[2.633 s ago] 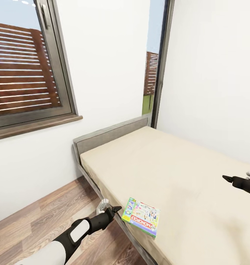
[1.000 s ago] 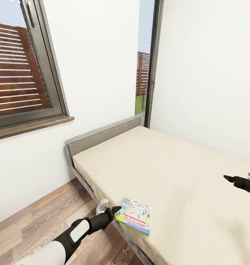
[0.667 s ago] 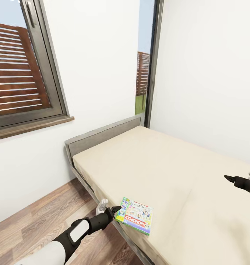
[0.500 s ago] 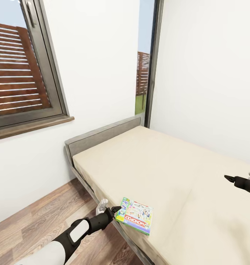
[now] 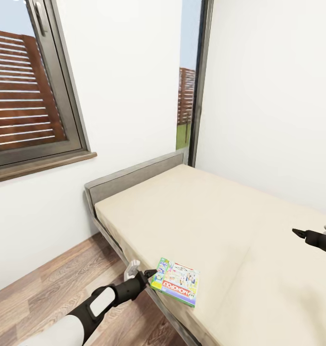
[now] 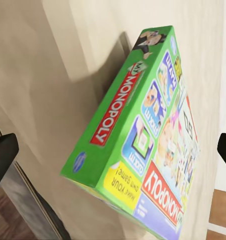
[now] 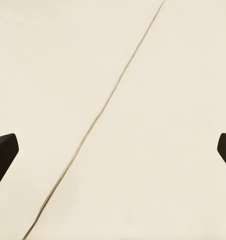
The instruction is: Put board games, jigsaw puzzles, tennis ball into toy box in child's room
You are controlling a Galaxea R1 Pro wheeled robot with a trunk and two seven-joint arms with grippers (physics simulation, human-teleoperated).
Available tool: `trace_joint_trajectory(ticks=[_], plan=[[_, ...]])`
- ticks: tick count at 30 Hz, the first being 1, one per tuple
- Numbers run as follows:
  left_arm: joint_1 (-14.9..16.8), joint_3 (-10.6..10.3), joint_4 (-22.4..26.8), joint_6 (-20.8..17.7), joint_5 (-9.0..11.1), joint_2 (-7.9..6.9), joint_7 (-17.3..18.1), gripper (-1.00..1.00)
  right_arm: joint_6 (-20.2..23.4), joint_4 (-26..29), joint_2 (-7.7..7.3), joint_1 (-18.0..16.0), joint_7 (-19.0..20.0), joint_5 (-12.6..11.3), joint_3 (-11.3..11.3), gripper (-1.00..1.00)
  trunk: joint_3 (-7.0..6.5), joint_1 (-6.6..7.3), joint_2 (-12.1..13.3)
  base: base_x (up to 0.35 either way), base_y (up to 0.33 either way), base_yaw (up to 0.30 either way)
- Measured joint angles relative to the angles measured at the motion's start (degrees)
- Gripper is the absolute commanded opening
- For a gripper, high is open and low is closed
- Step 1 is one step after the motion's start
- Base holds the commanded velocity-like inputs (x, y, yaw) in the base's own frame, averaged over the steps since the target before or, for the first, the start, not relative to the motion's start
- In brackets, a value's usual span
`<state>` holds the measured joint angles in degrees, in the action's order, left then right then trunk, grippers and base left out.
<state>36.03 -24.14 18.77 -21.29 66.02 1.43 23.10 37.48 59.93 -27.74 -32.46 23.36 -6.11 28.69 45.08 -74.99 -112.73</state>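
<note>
Our left gripper (image 5: 152, 273) has its fingers (image 6: 3, 155) spread wide with nothing between them, and the tips sit just short of the near green edge of the Monopoly box (image 5: 177, 281), which lies flat on the bed (image 5: 220, 226) right at the mattress edge. In the left wrist view the box (image 6: 143, 140) sits between the two dark tips, so we judge the step to be closing in for the grasp. To do it well, we would ease forward until the box side is deep between the fingers, keep them level with the thin side panel, and close firmly, since a flat box held by one edge may droop or slide off the bed. From the box, the left gripper lies at about nine o'clock in the head view, and the right gripper (image 5: 297, 232) at about two o'clock, well apart over bare mattress, its fingers (image 7: 4, 150) also wide open and empty. Legible print on the box reads "MONOPOLY" in a red band on the green side, again on the lid, and "MAKE YOUR OWN GAME!" on a yellow patch.
</note>
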Motion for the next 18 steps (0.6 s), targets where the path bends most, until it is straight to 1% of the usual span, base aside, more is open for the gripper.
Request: trace_joint_trajectory(ticks=[8,18], plan=[[-0.03,0.05,-0.48,0.48,0.06,-0.41,-0.10,1.00,0.01,0.10,0.13,0.03,0.00,0.00,-0.03,1.00,0.00,0.00,0.00,0.000,0.000,0.000],[0.02,0.02,-1.82,0.94,0.28,-0.53,-0.13,1.00,0.02,0.57,0.20,0.06,-0.01,0.03,-0.04,1.00,0.00,0.00,0.00,0.000,0.000,0.000]])
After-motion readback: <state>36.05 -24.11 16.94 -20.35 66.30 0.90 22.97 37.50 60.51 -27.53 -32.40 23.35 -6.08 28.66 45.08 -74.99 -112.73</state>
